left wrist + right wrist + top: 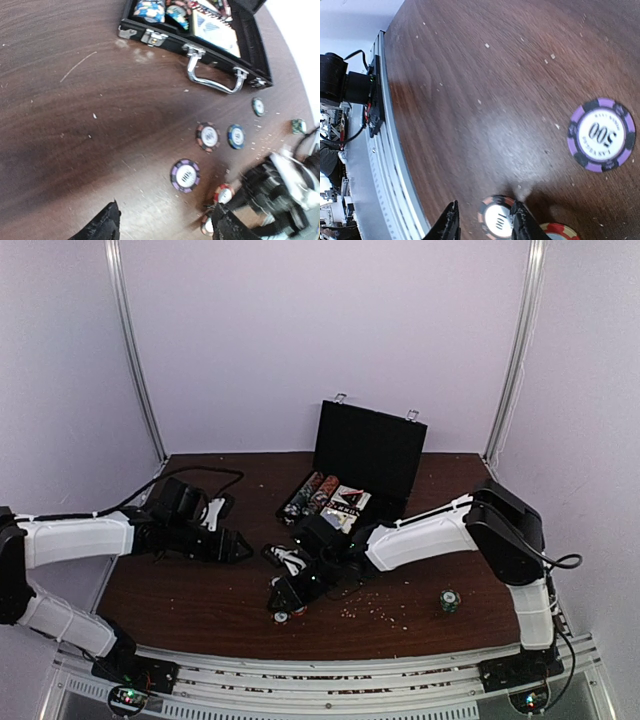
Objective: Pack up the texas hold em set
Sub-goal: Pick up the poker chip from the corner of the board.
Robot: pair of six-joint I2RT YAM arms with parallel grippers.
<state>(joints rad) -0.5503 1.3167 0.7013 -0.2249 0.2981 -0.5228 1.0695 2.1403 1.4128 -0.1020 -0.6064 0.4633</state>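
The brown desk (180, 600) carries the black case (372, 448) at its far middle — lid upright, racked chips (150, 10) and a card deck (215, 27) inside. The left tool (165, 217) hangs released above bare wood, holding nothing. The right tool (485, 215) stands parted astride an orange-striped chip (497, 219) lying flat on the desk — a purple chip (601, 134) lies well aside.

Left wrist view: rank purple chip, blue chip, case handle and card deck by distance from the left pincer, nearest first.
1. purple chip: just ahead of the left pincer, slightly to the right.
2. blue chip: farther ahead, to the right.
3. case handle: upper middle of the view.
4. card deck: inside the open case, farthest.
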